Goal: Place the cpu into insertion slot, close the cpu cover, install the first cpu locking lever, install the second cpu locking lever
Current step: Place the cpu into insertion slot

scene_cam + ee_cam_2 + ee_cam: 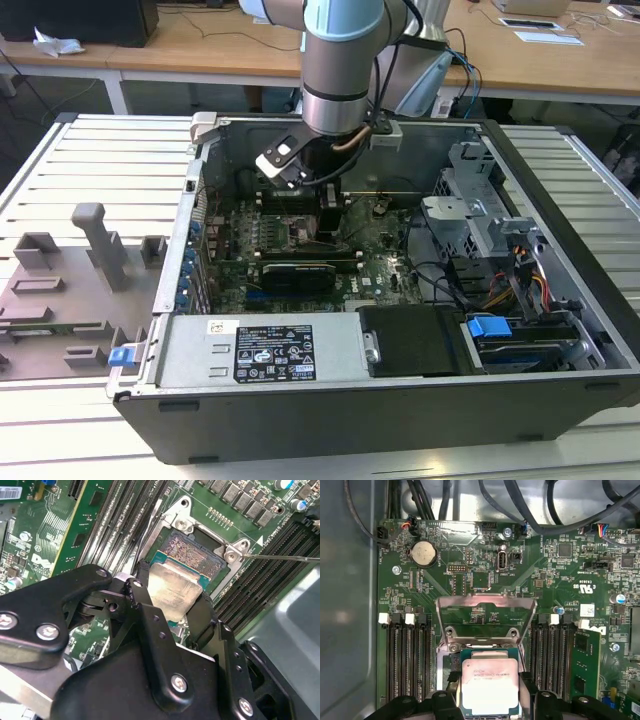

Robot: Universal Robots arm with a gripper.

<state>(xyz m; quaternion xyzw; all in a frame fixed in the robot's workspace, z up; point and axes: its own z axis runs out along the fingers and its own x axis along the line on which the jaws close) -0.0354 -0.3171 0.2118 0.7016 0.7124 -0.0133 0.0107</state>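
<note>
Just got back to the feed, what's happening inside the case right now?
The arm's gripper is down inside the open computer case, with its fingers closed on either side of the cpu. The chip sits over the slot but is not seated: part of the dark pin field shows beyond its edge in the second wrist view. The cover stands raised open beside the slot, so nothing is closed or locked yet.
</note>
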